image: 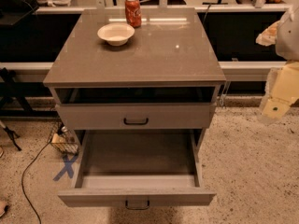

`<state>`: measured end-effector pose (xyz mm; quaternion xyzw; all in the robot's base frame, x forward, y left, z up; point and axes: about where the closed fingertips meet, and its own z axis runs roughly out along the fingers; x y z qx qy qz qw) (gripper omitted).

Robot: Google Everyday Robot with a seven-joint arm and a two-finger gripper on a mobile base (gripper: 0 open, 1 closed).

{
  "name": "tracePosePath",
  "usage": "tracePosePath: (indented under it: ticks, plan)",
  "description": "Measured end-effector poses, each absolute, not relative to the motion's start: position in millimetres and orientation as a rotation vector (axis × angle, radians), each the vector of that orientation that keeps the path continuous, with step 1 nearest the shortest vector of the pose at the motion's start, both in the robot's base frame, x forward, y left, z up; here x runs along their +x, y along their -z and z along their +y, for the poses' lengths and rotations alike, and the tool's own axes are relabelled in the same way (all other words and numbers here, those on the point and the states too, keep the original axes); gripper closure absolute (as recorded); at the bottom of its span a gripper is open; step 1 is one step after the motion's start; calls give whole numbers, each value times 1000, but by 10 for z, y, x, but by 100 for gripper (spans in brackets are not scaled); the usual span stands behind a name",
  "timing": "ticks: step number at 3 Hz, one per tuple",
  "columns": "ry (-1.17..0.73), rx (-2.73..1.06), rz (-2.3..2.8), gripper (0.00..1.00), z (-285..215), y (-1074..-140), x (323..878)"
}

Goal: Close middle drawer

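The grey cabinet point(140, 64) stands in the middle of the camera view. Its middle drawer point(136, 196) is pulled far out toward me. The inside is empty, and the small dark bar handle point(137, 204) sits at the frame's bottom edge. Above it, the uppermost drawer front point(136, 115) with its own dark handle stands slightly out, with a dark gap under the countertop. The lowest drawer is hidden under the open one. My gripper point(275, 107) is a blurred cream-coloured shape at the right edge. It hangs in the air to the right of the cabinet, apart from both drawers.
A white bowl point(116, 33) and a red soda can point(133, 11) stand on the countertop at the back. A blue tape cross point(65, 166), a black cable point(28, 171) and a small wire object point(63, 143) lie on the floor to the left.
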<state>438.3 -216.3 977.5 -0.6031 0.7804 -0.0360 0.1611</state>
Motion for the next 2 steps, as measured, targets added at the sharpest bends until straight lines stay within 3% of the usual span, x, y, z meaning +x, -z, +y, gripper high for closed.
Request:
tracePosePath:
  ticks: [2]
  plan:
    - [-34,-1617,2325,0,-2261,-9468,4381]
